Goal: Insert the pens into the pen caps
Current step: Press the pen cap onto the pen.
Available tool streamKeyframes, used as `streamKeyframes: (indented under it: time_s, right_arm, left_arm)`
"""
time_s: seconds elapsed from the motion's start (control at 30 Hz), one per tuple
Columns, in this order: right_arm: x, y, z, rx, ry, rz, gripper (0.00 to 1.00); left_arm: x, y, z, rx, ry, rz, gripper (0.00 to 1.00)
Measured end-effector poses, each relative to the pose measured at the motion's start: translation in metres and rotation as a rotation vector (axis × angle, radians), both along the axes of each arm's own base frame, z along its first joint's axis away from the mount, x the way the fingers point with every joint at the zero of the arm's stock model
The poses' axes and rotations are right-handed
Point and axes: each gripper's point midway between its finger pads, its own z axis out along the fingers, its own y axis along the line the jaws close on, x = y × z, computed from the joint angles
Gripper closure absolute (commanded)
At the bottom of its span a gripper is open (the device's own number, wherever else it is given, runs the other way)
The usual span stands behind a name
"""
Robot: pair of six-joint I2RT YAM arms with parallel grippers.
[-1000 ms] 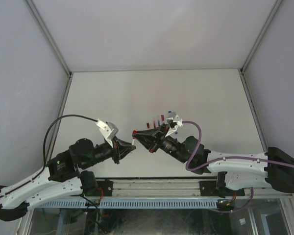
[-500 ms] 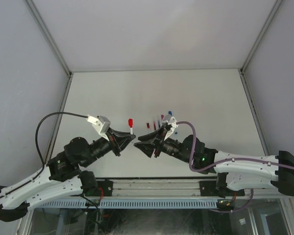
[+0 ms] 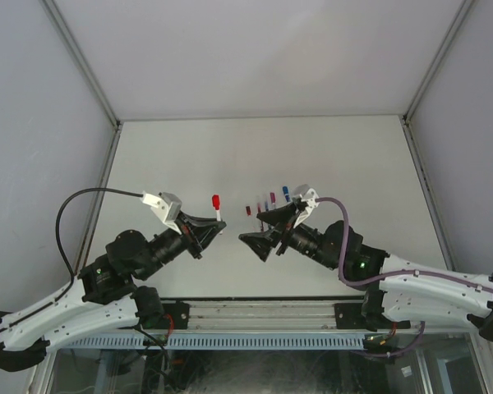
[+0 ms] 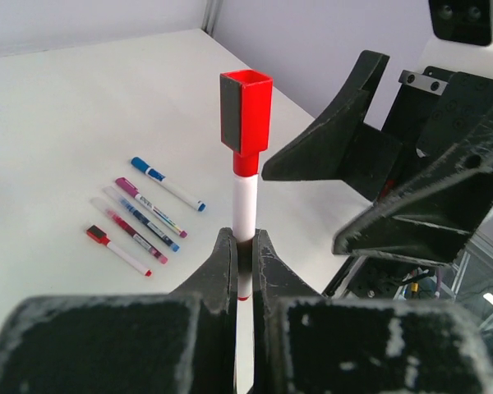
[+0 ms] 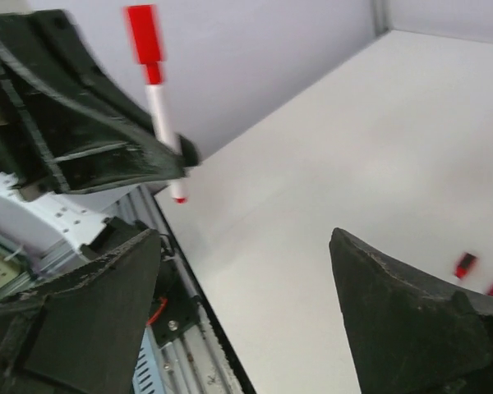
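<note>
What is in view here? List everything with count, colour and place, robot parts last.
Red-capped white marker pen: one; white barrel, red cap on top; held upright in the air.
Thin white-barrelled marker pens: five; blue, magenta and red ends; lying side by side on the table.
Flat white table: one; white; under everything.
Left end effector: one; black; shut on the red-capped pen's barrel.
Right end effector: one; black; open, holding nothing, facing the left one.

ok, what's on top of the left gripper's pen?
A red cap sits on the upper end of the pen. The cap covers the tip; the left gripper hides the lower barrel.
</note>
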Motion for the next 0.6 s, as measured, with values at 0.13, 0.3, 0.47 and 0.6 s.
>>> streamKeyframes:
  time_s: [0.13, 0.3, 0.47, 0.6]
  right_arm:
    - [0.020, -0.019, -0.014, -0.063, 0.056, -0.093, 0.00]
    - [0.037, -0.048, -0.029, -0.141, 0.116, -0.194, 0.00]
    - [0.049, -0.074, -0.037, -0.190, 0.138, -0.266, 0.00]
    - [0.059, -0.087, -0.046, -0.234, 0.158, -0.301, 0.00]
  left_arm:
    - [0.002, 0.002, 0.000, 0.001, 0.000, 0.014, 1.00]
    - [0.002, 0.002, 0.000, 0.000, 0.001, 0.018, 1.00]
    - [0.003, 0.001, -0.001, 0.004, 0.002, 0.017, 1.00]
    - [0.003, 0.000, -0.003, 0.011, 0.006, 0.017, 1.00]
